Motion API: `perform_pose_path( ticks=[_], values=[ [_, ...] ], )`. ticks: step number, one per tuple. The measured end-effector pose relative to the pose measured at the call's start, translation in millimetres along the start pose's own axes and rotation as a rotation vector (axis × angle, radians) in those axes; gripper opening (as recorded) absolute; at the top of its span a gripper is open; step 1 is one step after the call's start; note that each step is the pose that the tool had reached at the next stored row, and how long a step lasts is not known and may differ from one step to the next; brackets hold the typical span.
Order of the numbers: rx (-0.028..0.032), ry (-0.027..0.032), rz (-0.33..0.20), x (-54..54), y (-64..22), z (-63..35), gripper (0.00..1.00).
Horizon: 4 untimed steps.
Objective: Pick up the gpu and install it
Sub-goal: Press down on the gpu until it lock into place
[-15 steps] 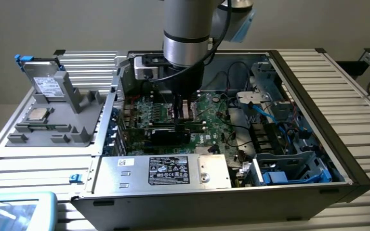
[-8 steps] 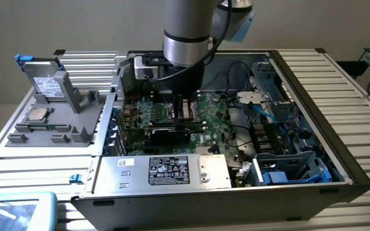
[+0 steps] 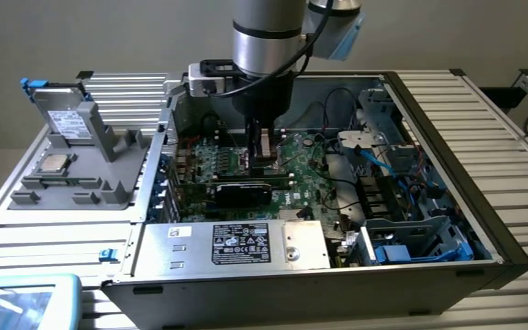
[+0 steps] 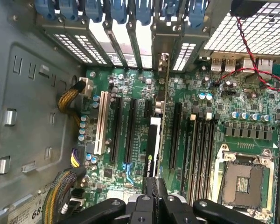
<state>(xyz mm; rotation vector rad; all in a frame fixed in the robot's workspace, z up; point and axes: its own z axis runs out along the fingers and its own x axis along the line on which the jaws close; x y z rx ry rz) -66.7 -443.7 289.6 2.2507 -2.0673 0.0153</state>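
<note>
Pointing down from above, the gripper has its jaws shut on nothing near the gpu, which stands on edge inside the open computer case, upright and square to the board. In the wrist view the card runs straight away from the fingers, its black face with a green logo towards the long black expansion slots, its lower edge right at the motherboard; whether it is fully seated I cannot tell. Its silver end bracket points at the row of slot openings in the case's rear wall, under the blue retaining clips — that is why it sits this way round. Beside it, on the far side, lie the memory slots and the bare CPU socket. Pulling back to the exterior view, the arm drops plumb into the case, the gpu sitting low beneath the gripper. At the case's near end sits a silver labelled box, and out on the exterior view's left a grey fixture holds spare parts.
</note>
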Motion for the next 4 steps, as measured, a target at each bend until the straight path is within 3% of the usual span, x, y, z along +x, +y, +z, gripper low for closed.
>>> perform_pose_path(
  ticks=[4],
  values=[
    [-0.0001, 0.0002, 0.000, 0.0, 0.0, -0.1, 0.12]
  ],
)
